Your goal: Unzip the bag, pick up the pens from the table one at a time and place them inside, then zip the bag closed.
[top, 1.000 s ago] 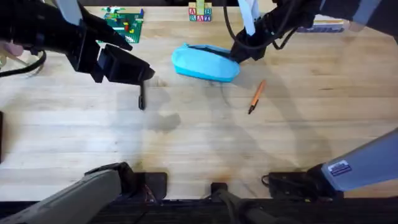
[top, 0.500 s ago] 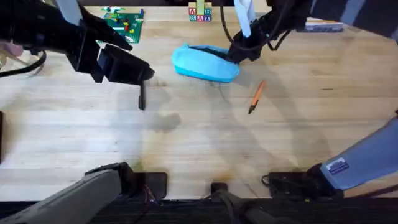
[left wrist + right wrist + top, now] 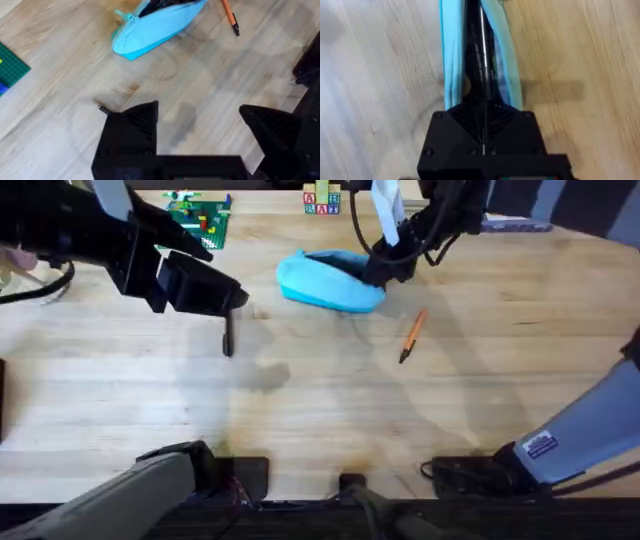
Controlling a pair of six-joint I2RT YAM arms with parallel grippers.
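Note:
The light blue bag lies at the far middle of the table. Its zipper is partly parted and shows a dark inside. My right gripper sits at the bag's right end, its fingers shut on a pen in the bag's opening. An orange pen lies just right of the bag, also in the left wrist view. The black pen lies left of the bag. My left gripper hovers over the pen's far end, open and holding nothing. The bag lies beyond it.
A green brick baseplate and letter blocks stand along the far edge. Flat printed items lie at the far right. The near half of the table is bare wood.
My right gripper has come down slightly at the bag's opening. The left arm and both pens on the table have not moved.

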